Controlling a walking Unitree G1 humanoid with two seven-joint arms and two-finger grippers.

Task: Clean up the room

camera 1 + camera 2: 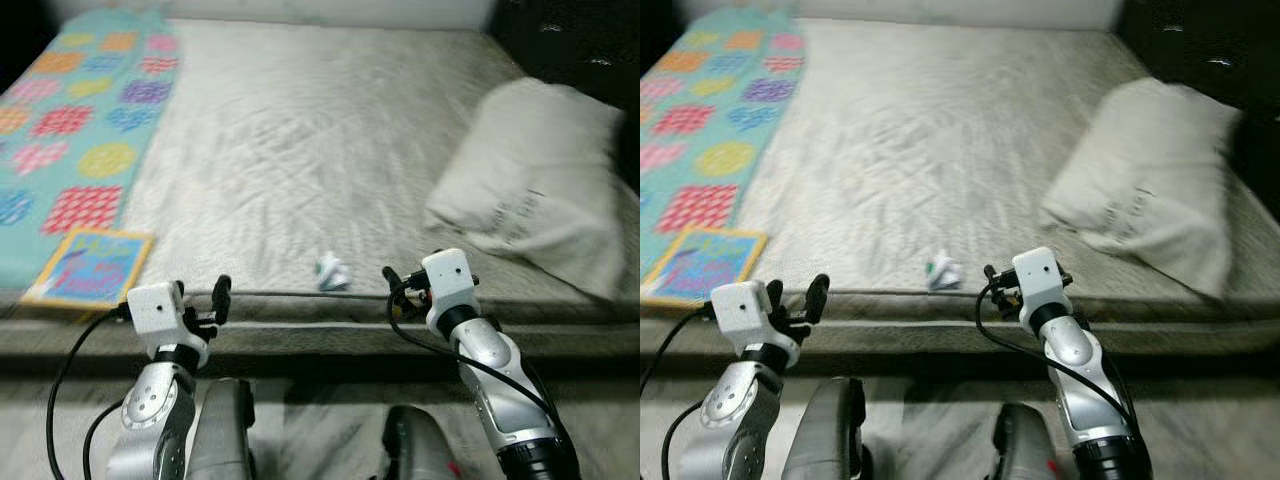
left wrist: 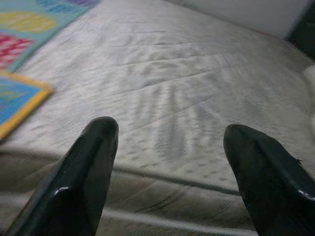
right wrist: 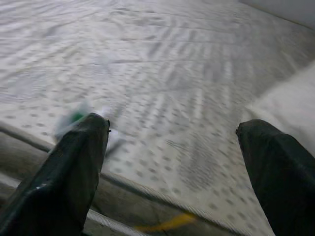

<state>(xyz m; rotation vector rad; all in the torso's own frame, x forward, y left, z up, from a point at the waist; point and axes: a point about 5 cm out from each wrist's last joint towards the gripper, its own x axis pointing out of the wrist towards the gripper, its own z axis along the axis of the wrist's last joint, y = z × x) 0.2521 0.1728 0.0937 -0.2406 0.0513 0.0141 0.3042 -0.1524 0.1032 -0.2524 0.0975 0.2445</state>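
Cleanup looks barely begun – crumpled wrapper (image 1: 332,271) lies on the mattress (image 1: 300,130) near its front edge, just left of the right gripper (image 1: 392,283). Both it & the left gripper (image 1: 218,298) have fingers spread, empty. Also on the bed: pillow (image 1: 540,180) at right, patterned blanket (image 1: 80,130) & book (image 1: 88,266) at left – dim room, grey floor below

Mattress (image 1: 300,150) – matt, quilted cloth with a dotted weave. Pillow (image 1: 540,180) – soft, creased fabric. Left gripper (image 2: 167,182) fingers (image 2: 78,182) are glossy black plastic.

Soft even light, dark corners, and motion blur smearing all views.
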